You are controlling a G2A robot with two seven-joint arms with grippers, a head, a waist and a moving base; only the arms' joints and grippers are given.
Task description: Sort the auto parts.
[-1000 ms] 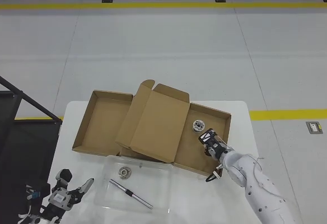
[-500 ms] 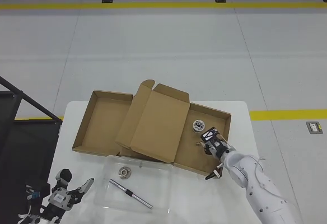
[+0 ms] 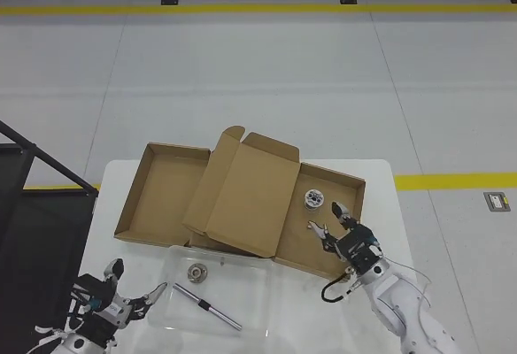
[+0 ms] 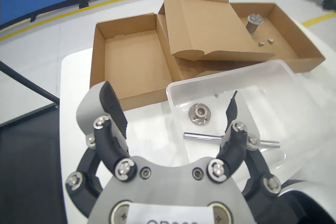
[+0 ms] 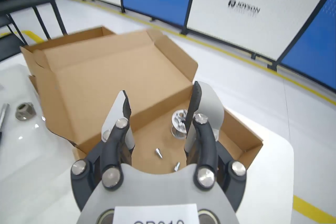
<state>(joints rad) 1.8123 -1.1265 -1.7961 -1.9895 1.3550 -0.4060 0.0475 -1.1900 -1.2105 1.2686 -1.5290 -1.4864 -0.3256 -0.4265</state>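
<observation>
A silver spool-shaped part (image 3: 313,197) (image 5: 179,124) stands in the right cardboard box (image 3: 351,188), with two small screws (image 5: 158,152) (image 4: 260,44) lying near it. My right gripper (image 3: 326,221) (image 5: 161,101) hangs open over that box's near side, holding nothing. A clear plastic tray (image 3: 250,265) (image 4: 223,75) at the table's front holds a round flange (image 3: 196,272) (image 4: 200,113) and a steel rod (image 3: 207,306) (image 4: 231,139). My left gripper (image 3: 136,278) (image 4: 172,101) is open and empty beside the tray's left end.
The left cardboard box (image 3: 161,195) (image 4: 128,62) has nothing in it. A folded lid (image 3: 241,195) lies tilted between the two boxes and covers part of each. A black rack (image 3: 11,221) stands left of the table. Bare tabletop lies right of the tray.
My right gripper has drawn back toward the box's near wall and its fingers now stand spread. My left gripper has shifted slightly toward the tray.
</observation>
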